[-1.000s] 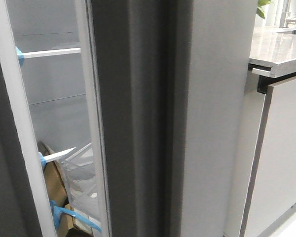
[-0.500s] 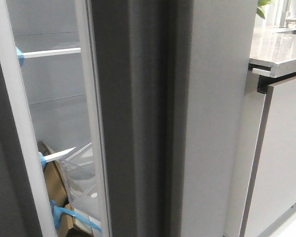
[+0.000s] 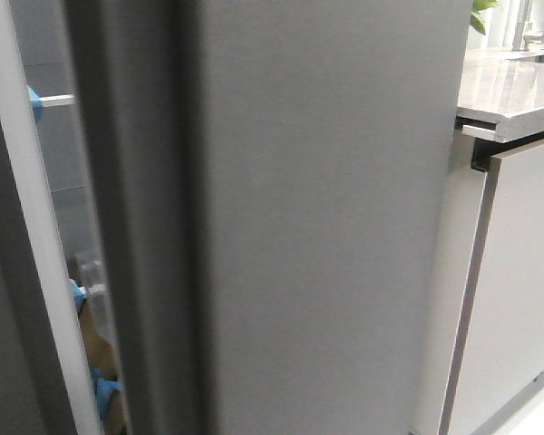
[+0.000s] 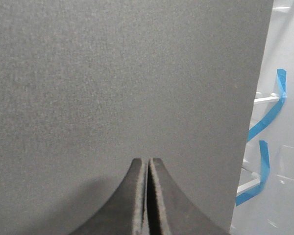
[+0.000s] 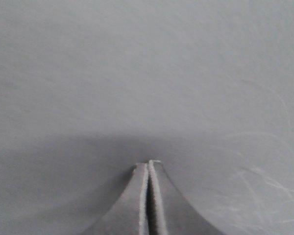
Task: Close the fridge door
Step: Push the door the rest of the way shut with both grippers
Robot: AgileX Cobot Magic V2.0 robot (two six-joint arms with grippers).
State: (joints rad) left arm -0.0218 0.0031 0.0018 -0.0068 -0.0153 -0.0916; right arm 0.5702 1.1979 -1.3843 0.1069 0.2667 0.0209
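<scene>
Half a second back the fridge door (image 3: 326,217) stood edge-on to the front camera, with a wide view of the shelves; now its broad matte face fills most of that view and only a thin slit of the interior (image 3: 63,227) remains at its left, so the door has swung well toward shut. I judge the closing mostly done, with a last push left to seat it. The left gripper (image 4: 147,164) has its jaws pressed together, tip at the door's face near its free edge; the right gripper (image 5: 148,166) is likewise closed against a plain grey surface. No brand, label or writing is readable; only blue tape (image 4: 269,115) shows inside.
</scene>
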